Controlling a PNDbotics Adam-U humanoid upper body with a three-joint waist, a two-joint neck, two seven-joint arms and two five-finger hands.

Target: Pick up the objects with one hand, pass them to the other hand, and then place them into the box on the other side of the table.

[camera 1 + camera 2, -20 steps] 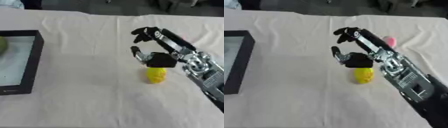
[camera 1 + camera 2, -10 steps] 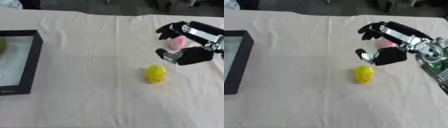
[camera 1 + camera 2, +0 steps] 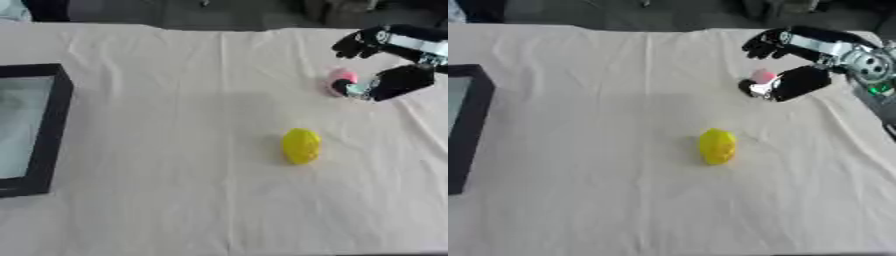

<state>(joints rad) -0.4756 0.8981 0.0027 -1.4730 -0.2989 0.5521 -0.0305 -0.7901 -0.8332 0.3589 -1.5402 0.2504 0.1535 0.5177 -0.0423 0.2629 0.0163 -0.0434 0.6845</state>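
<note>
Right hand (image 3: 798, 80) comes in from the upper right and sits over the far right part of the table (image 3: 175, 200), fingers (image 3: 761, 47) and thumb spread apart in an open curl, grasping nothing. A small pink object (image 3: 341, 80) lies on the cloth in the gap between thumb and fingers; the thumb tip looks right against it or just beside it, contact can't be confirmed. Fingers arch above and behind the pink object, not closed around it. Yellow oval object (image 3: 301, 145) lies on its side on the cloth near table centre, nearer the camera than the hand and apart from it, nothing touching it. Black-framed box (image 3: 48, 130) sits at the left edge of the table, well apart from both objects; only its right part shows, interior looks pale and glassy, contents can't be made out. Table is covered by a light beige cloth with some wrinkles. Left hand shows in neither view.
</note>
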